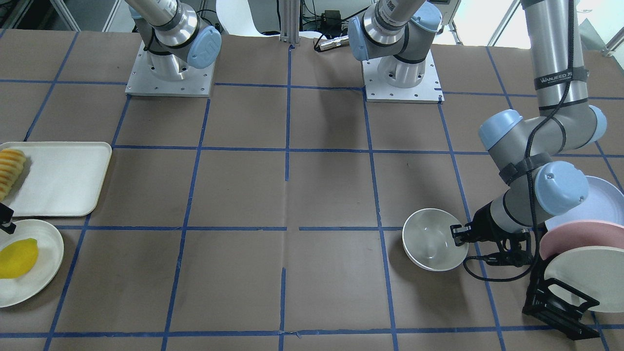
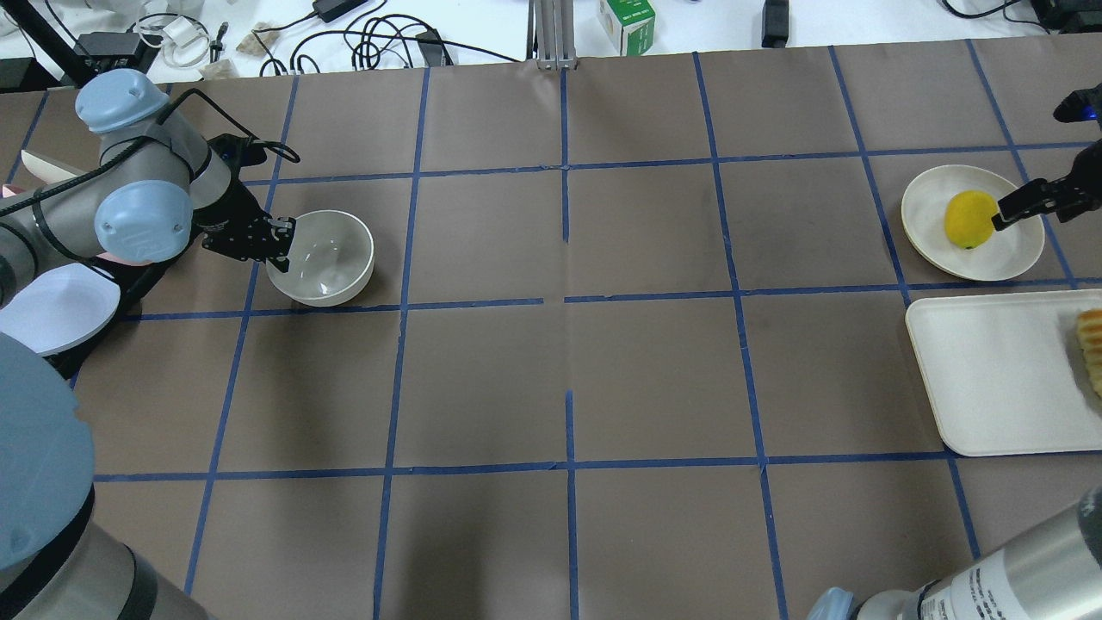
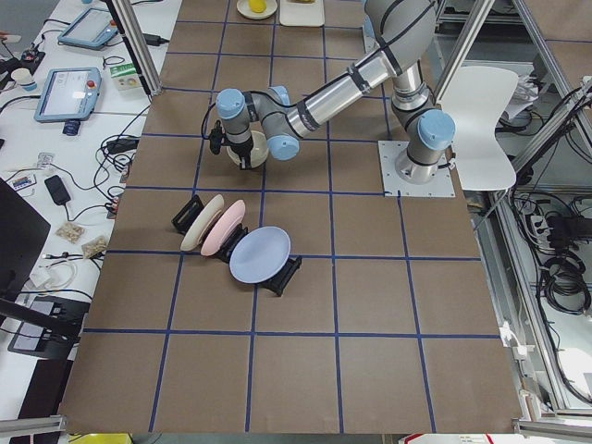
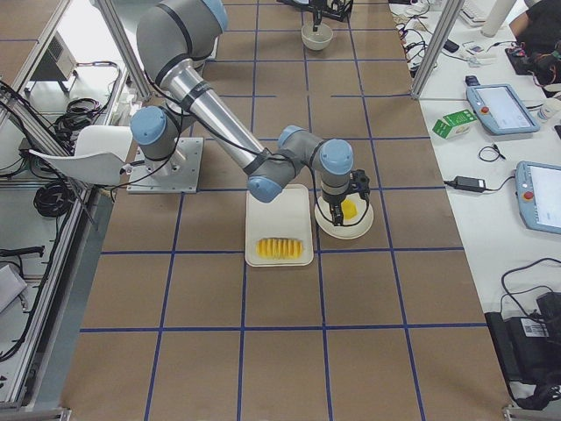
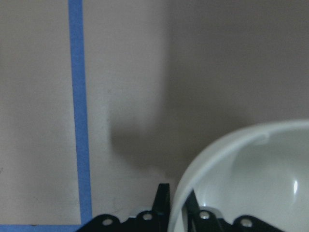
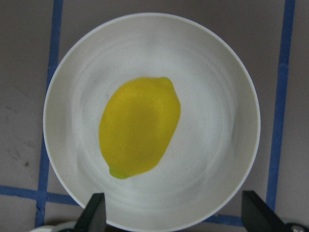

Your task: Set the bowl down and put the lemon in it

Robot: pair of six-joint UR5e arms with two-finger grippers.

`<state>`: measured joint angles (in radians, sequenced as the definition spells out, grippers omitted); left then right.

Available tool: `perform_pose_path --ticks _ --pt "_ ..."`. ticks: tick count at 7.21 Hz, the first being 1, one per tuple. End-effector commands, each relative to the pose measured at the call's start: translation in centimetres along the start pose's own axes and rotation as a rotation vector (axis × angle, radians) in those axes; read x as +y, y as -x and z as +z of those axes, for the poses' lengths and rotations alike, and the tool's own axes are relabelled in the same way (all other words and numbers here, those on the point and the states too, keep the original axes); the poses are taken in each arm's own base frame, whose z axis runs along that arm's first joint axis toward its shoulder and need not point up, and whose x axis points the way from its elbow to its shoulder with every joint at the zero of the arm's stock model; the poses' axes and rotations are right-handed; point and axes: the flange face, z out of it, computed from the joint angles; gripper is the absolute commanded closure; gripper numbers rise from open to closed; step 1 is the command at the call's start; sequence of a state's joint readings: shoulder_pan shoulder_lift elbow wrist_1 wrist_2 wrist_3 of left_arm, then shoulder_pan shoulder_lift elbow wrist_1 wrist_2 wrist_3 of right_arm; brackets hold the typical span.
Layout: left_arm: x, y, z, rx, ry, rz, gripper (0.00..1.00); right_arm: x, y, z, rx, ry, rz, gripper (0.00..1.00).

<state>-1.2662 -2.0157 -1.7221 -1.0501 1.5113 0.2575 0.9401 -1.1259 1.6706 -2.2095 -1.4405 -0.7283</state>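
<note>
Left gripper (image 2: 280, 244): pinching the bowl's rim, one finger (image 5: 163, 200) outside the wall and the other inside; both lie against the rim in the wrist view.
Bowl (image 2: 323, 258): on the left side of the table (image 2: 568, 387), in its far half, mouth up, nothing in it. It sits beside a blue tape line. Cannot tell whether its base bears fully on the table.
Right gripper (image 6: 176, 217): jaws spread wide, hanging above the lemon, one finger (image 6: 95, 212) at each side of the plate's near edge, not touching the fruit.
Lemon (image 6: 140, 126): lying on its side in the middle of a shallow off-white plate (image 6: 217, 121), far right of the table, well apart from the bowl.
Tray (image 2: 990, 379): white, rectangular, just beside the plate on its near side; a ridged bread roll (image 2: 1092, 344) lies at its right end.
Dish rack (image 1: 560, 312): black, at the left end of the table near the bowl, holding upright plates.
</note>
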Motion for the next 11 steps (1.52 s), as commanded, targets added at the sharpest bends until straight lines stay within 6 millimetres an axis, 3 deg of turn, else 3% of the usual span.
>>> perform_pose_path --ticks 1,2,4,5,7,9,10,11 --pt "0.6 -1.7 -2.1 0.058 -0.002 -0.036 1.0 -4.7 1.8 2.1 0.021 -0.001 0.059 0.0" --pt "0.8 -3.5 -2.9 0.097 -0.02 -0.069 1.0 -6.0 3.7 3.3 0.062 0.045 0.079 0.04" --pt "1.1 -8.5 -3.1 0.143 -0.022 -0.099 1.0 -6.2 3.5 5.8 0.045 0.06 0.061 0.04" --pt "1.4 -12.7 -2.8 0.179 -0.018 -0.125 1.0 -6.1 3.3 7.3 0.037 0.08 0.047 0.04" --pt "2.3 -22.6 -1.5 0.194 -0.091 -0.197 1.0 -5.5 3.3 7.8 0.037 0.102 0.041 0.04" --pt "4.7 -29.9 0.8 0.199 -0.072 -0.24 1.0 -5.3 3.2 7.7 0.031 0.109 0.043 0.07" --pt "6.1 -32.3 1.5 0.189 -0.058 -0.22 1.0 -5.4 3.2 7.6 0.031 0.111 0.043 0.11" --pt "6.4 -32.9 1.9 0.187 -0.047 -0.233 1.0 -5.2 3.1 7.6 0.031 0.114 0.045 0.15"
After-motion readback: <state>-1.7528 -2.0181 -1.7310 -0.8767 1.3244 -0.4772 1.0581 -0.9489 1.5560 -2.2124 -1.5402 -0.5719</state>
